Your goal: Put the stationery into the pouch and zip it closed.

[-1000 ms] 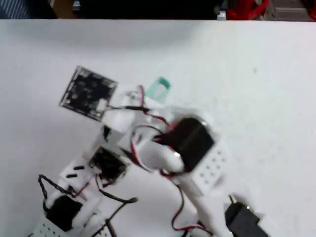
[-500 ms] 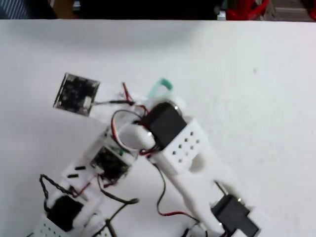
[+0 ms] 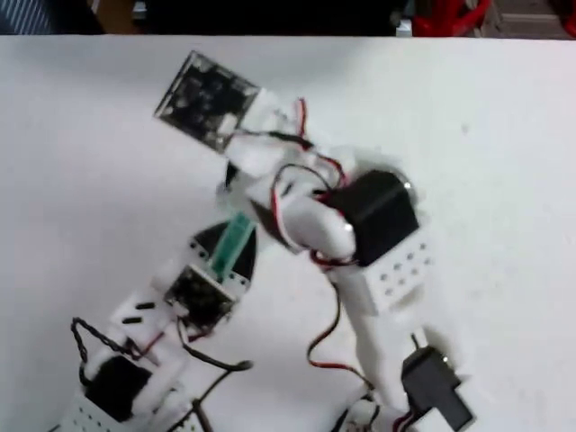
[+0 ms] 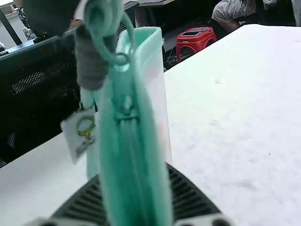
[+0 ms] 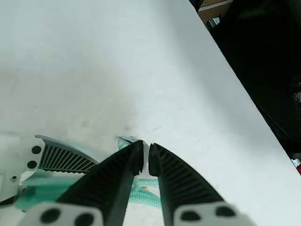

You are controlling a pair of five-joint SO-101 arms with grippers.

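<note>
White worktop [image 3: 486, 135] runs from the near edge to a straight far edge, with a dark room and something red [image 3: 450, 13] behind it. From the high view, the left arm [image 3: 144, 315] comes up from the near left corner. The right arm [image 3: 378, 279] comes from the near right and bends across toward it. Both meet left of centre, well back from every edge. A broad stretch of white surface lies to their right and another toward the far left. The left end effector [image 3: 227, 243] is clenched on the teal pouch [image 3: 236, 234], which shows edge-on as a narrow strip.

In the left wrist view the pouch stands up out of the ribbed jaws, its zip edge facing the camera. A small white tag [image 4: 80, 134] hangs at its side. At its far end sit a grey zip pull [image 4: 91, 61] and a teal loop [image 4: 103, 19], under a dark shape. The worktop edge runs behind, with a red stool [image 4: 195, 40] and black mesh [image 4: 37, 94] beyond.

In the right wrist view the right end effector [image 5: 146, 153] is closed to a thin slit on the pouch's end, teal showing at its tips. Pale surface stretches ahead to a slanting edge and a dark room.
</note>
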